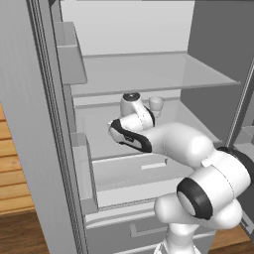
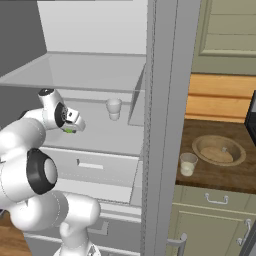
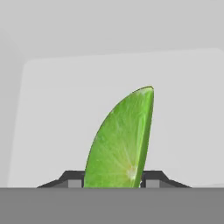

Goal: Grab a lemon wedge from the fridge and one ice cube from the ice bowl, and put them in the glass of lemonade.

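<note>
In the upper middle of the left base view, a pale fridge shelf (image 1: pixel 99 134) carries a small pale cup (image 1: pixel 156 103) standing upright toward its back. Right of centre in the right base view, a dark wooden counter (image 2: pixel 225 177) holds the ice bowl (image 2: pixel 219 150) and, just beside it at its lower left, the glass of lemonade (image 2: pixel 188 164), upright.

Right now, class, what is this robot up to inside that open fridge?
The white arm reaches into the open fridge, and its gripper has its fingertips on either side of the green lemon wedge, apparently closing to pick it up off the shelf. A small pale cup stands further back on the same shelf. On the wooden counter beside the fridge, the glass of lemonade and the ice bowl wait.
</note>
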Available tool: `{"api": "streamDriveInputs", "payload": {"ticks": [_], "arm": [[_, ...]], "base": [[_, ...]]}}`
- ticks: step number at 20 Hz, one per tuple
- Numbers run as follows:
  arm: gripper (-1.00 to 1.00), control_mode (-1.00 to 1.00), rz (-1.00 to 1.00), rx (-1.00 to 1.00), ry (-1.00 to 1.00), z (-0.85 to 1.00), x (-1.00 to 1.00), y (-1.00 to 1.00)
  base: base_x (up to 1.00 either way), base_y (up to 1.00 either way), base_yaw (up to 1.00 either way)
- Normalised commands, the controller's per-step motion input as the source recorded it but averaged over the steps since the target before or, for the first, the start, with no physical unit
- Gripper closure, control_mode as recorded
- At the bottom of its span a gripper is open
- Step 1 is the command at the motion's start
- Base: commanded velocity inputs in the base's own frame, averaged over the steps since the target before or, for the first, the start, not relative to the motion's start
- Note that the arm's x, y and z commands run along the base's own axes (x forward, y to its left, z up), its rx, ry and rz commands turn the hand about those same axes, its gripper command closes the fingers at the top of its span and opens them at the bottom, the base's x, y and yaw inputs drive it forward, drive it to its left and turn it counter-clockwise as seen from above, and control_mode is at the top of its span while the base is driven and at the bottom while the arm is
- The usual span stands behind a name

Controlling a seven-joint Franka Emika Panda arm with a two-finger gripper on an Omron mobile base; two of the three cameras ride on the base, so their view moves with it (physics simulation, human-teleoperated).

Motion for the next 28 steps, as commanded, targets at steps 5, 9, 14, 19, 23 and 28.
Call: {"api": "streamDriveInputs", "payload": {"ticks": [5,9,14,19,23,28], "arm": [[1.00,-1.00,0.00,0.00,-0.04,-0.03,-0.16,0.00],[1.00,-1.00,0.00,0.06,-0.07,-0.01,-0.78,-0.19],[1.00,-1.00,0.00,0.06,-0.03,0.01,-1.00,-0.23],[1.00,-1.00,0.00,0.01,-0.04,0.66,-1.00,-0.27],[1.00,-1.00,0.00,-0.01,0.00,1.00,-0.97,-0.56],[1.00,-1.00,0.00,-0.10,0.01,1.00,-1.00,-0.51]], "base": [[0.00,0.00,0.00],[0.00,0.00,0.00],[0.00,0.00,0.00],[0.00,0.00,0.00],[0.00,0.00,0.00],[0.00,0.00,0.00]]}}
